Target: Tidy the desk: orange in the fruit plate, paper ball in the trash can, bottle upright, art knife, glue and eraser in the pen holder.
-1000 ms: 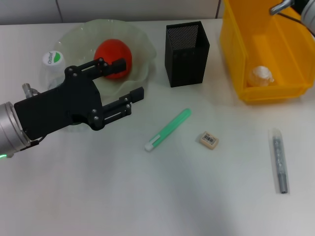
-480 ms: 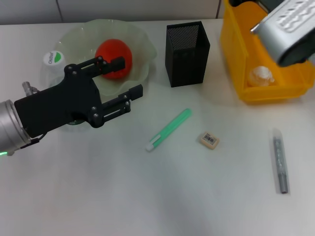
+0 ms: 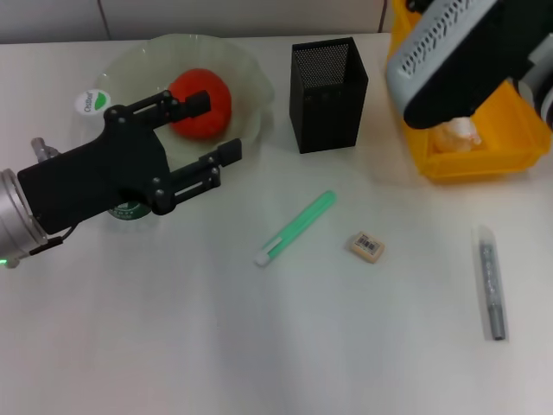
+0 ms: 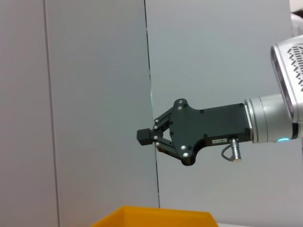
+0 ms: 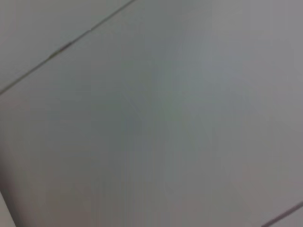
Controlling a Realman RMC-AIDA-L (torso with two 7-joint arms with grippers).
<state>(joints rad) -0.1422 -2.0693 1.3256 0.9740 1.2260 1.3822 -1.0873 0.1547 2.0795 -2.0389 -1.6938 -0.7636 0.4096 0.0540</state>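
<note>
Red-orange orange (image 3: 200,104) in fruit plate (image 3: 251,73), paper ball (image 3: 456,131) in trash can (image 3: 415,104); left gripper (image 3: 210,131) fingers apart.

black mesh pen holder (image 3: 328,82), glossy yellow plastic trash can (image 3: 415,104)

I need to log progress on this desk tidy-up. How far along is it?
Done: the orange sits in the fruit plate, the paper ball in the trash can, the bottle stands upright. The open left gripper holds nothing. Left: art knife, eraser and glue lie outside the pen holder.
</note>
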